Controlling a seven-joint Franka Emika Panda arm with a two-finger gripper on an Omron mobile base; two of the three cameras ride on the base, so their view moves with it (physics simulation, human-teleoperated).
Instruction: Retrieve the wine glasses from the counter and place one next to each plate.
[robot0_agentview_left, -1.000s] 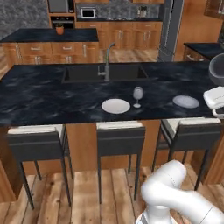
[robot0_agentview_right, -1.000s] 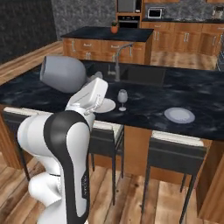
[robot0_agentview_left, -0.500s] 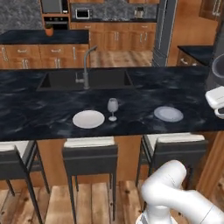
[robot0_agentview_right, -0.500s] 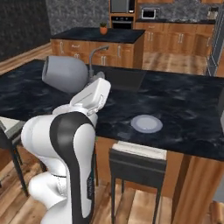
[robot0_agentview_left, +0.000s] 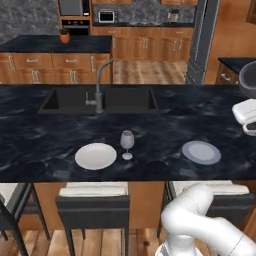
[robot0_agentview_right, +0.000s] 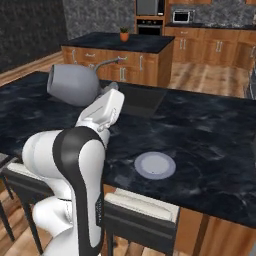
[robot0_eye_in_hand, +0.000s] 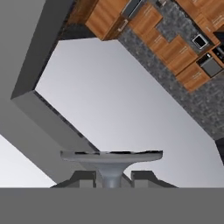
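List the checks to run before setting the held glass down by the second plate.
1. Grip: gripper is closed on the stem of the held wine glass, ok.
2. Held glass upright: its bowl lies sideways, not ok.
3. First setting: placed wine glass stands upright beside the white plate, ok.
4. Second setting: bluish plate has no glass beside it yet, not ok.
5. Landing spot: bare counter lies around the bluish plate, ok.
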